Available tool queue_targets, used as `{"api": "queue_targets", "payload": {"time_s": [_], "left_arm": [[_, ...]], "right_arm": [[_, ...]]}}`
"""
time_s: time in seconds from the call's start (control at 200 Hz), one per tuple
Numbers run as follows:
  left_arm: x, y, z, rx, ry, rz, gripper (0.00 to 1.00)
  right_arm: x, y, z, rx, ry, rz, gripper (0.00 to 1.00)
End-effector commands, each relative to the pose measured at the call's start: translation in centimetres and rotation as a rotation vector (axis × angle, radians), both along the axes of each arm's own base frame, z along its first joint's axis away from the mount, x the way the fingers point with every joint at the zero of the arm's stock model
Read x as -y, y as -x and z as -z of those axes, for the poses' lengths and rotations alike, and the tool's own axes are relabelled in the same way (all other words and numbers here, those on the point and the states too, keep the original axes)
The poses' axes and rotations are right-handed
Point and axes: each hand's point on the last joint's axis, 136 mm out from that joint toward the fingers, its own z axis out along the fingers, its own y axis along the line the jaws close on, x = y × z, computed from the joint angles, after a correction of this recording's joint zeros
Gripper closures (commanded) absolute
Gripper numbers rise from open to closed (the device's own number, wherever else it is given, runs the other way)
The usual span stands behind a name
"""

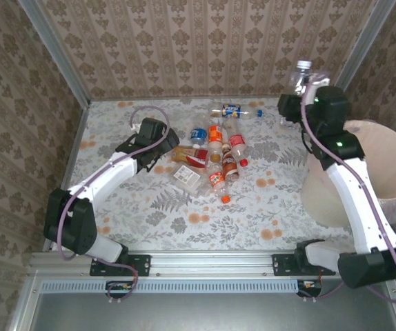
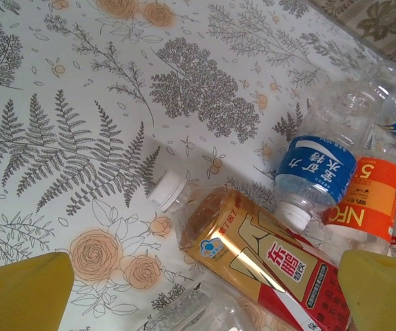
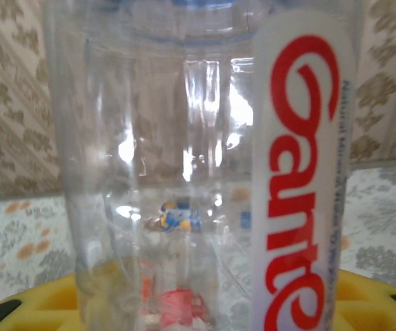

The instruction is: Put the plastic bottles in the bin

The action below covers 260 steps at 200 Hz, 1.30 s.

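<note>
High over the far right corner of the desk, the right arm stands stretched from its base, forearm rising steeply and wrist bent at the top. The right gripper is clamped on a clear bottle. The bottle's white cap points away from the gripper, toward the papered wall. From the wrist, a white label strip with red lettering runs down the bottle's right side, with yellow gripper parts showing beneath it.

The bin, lined in pale pink, sits below and to the near right of that gripper. Its rim passes under the arm's forearm.

Across the desk, the left arm reaches low and long from its base, elbow tucked near the edge and wrist angled down. The left gripper is spread wide, its yellow fingertips set well apart at either side.

Between them lies a gold-and-red bottle, on its side with its white cap pointing left. Just beyond it, to the gripper's right, lie a blue-labelled bottle and an orange-labelled bottle, touching one another.

The remaining plastic bottles lie heaped in the middle of the desk, just ahead of the left gripper and well apart from the bin. One stray bottle lies alone beyond the heap, nearer the wall.
</note>
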Motion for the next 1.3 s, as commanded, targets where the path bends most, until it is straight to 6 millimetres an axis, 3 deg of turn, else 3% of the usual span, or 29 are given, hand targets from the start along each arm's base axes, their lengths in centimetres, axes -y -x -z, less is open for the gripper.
{"api": "queue_targets", "payload": {"time_s": [0.0, 0.27, 0.41, 0.56, 0.79, 1.055, 1.295], "left_arm": [[0.3, -0.2, -0.4, -0.005, -0.025, 0.011, 0.0], [1.6, -0.7, -1.7, 0.013, -0.042, 0.043, 0.0], [2.8, -1.0, -2.5, 0.028, -0.065, 0.08, 0.0], [4.3, -1.3, -3.2, 0.03, -0.064, 0.109, 0.0], [6.1, -1.2, -4.6, 0.057, -0.053, 0.155, 0.0], [7.4, -1.0, -5.9, 0.099, -0.014, 0.209, 0.0], [6.9, -0.7, -6.4, 0.119, -0.061, 0.184, 0.0]], "right_arm": [[2.7, 1.7, -1.3, 0.047, -0.029, 0.07, 0.49], [10.2, 6.8, -2.3, 0.06, 0.026, 0.32, 0.5], [14.4, 9.9, -2.0, 0.029, 0.101, 0.529, 0.5], [17.4, 13.0, -0.6, -0.046, 0.199, 0.71, 0.51], [20.6, 16.5, 1.0, -0.142, 0.326, 0.924, 0.51], [22.6, 20.2, 4.0, -0.25, 0.407, 1.077, 0.49], [23.7, 21.5, 4.6, -0.274, 0.42, 1.156, 0.38]]}}
